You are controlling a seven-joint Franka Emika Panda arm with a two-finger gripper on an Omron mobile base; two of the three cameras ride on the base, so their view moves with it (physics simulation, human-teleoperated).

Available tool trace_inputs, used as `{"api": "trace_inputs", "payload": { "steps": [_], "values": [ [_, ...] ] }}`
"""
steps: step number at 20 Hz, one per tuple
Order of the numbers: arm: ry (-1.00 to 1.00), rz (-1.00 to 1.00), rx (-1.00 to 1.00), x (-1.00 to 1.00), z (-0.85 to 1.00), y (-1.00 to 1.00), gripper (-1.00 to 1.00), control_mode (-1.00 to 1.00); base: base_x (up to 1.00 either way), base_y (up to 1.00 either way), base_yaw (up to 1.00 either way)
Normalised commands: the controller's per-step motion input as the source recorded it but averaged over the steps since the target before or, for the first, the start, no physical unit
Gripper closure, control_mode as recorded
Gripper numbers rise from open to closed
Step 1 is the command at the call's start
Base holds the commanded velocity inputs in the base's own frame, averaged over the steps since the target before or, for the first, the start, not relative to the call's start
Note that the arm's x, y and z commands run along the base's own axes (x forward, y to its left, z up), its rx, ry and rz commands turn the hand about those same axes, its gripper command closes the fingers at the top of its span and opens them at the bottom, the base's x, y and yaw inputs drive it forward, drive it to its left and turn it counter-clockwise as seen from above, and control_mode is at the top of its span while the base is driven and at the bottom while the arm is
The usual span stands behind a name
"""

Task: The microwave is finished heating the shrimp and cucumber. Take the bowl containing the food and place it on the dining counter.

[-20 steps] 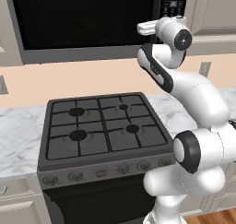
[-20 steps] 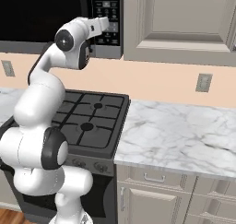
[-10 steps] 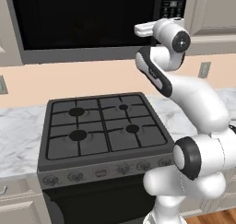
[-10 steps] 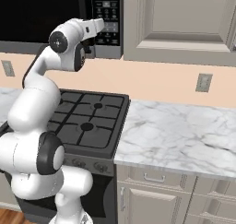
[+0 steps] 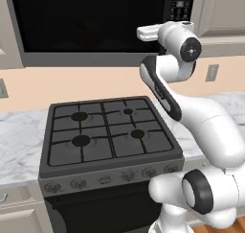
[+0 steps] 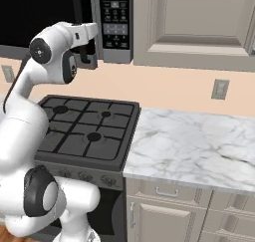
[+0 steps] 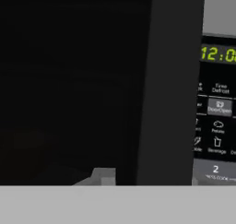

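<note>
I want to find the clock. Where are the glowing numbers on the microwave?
Look above the black stove at the big dark microwave. At the right end of its door is a strip of buttons. The clock is at the top of that strip: the only yellow-green glowing digits, above the small white-labelled buttons.

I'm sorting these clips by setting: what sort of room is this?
A home kitchen, rendered: a black gas stove under a built-in microwave, with a marble worktop over cabinets beside it.
</note>
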Motion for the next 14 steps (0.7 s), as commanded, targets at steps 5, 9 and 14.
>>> {"api": "trace_inputs", "payload": {
  "steps": [5,9,14],
  "values": [
    [0.05,0.06,0.01,-1.0,0.98,0.89,1.0,-1.0,0.0,0.0,0.0],
    [0.02,0.08,0.0,-1.0,0.81,0.9,1.0,-1.0,0.0,0.0,0.0],
    [-0.1,0.09,-0.01,-1.0,0.06,0.92,-1.0,-1.0,0.0,0.0,0.0]
  ]
}}
